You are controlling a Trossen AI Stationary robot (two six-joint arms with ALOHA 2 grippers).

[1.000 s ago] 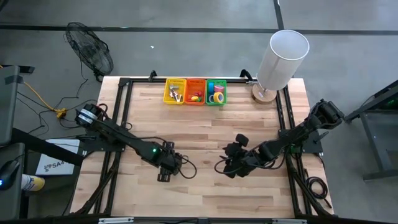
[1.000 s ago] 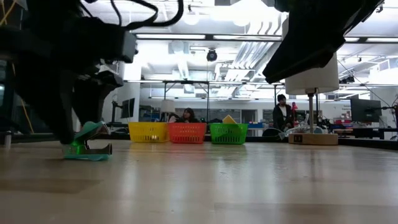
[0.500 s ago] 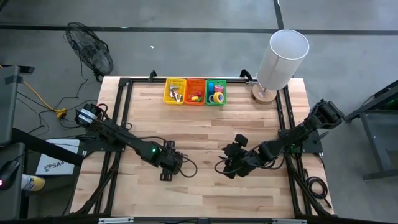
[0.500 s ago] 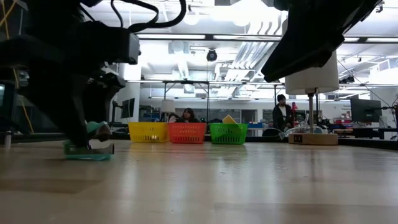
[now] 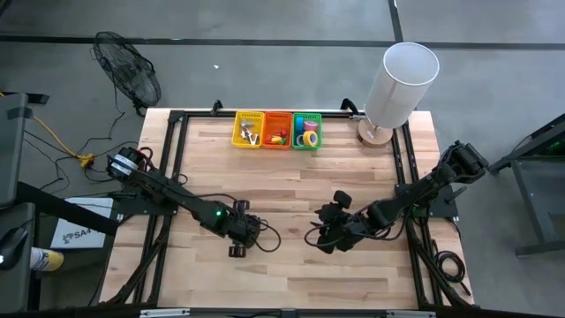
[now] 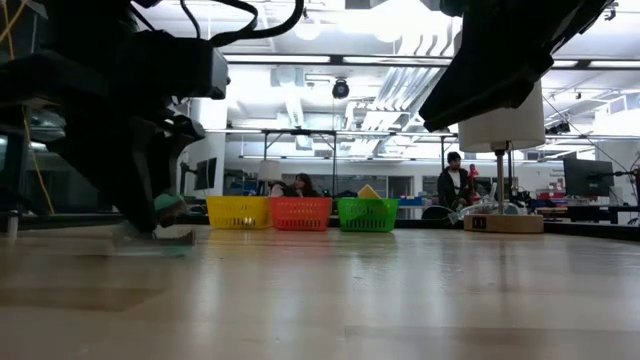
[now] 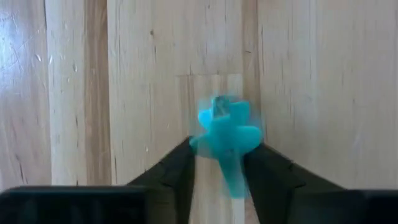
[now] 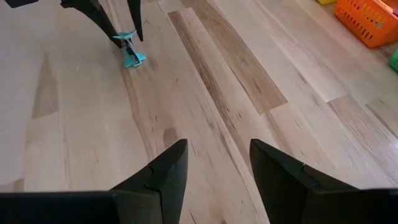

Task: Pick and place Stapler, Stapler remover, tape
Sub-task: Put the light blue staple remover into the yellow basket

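A small teal stapler remover (image 7: pixel 224 134) sits between the fingers of my left gripper (image 7: pixel 221 155), which is shut on it low over the table's left-middle (image 5: pixel 237 243). The right wrist view shows the stapler remover (image 8: pixel 129 53) farther off, under those dark fingers. In the low view the remover (image 6: pixel 165 207) shows blurred. My right gripper (image 8: pixel 214 165) is open and hovers over bare wood right of centre (image 5: pixel 325 237), touching nothing. Tape rolls (image 5: pixel 309 134) lie in the green basket (image 5: pixel 307 118). My left gripper pinches the stapler remover between its two fingers, coming from above and pointing down. The fingers (image 7: pixel 186 158) lie against the two sides of its teal body (image 7: pixel 214 140). Its lower end (image 8: pixel 133 60) is at the table or just above it; which, I cannot tell.
Three baskets stand in a row at the far edge: yellow (image 5: pixel 248 117), orange (image 5: pixel 277 117) and green. A white lamp (image 5: pixel 399 79) stands at the far right corner. Black rails (image 5: pixel 173 150) frame the table. Bare wood (image 5: pixel 291 190) lies between the arms and the baskets.
My left gripper has shifted a little toward the table's right, and the stapler remover has gone with it. A second ago the remover lay still on the wood; now it shows blurred in the low view, slightly to the right of where it was.
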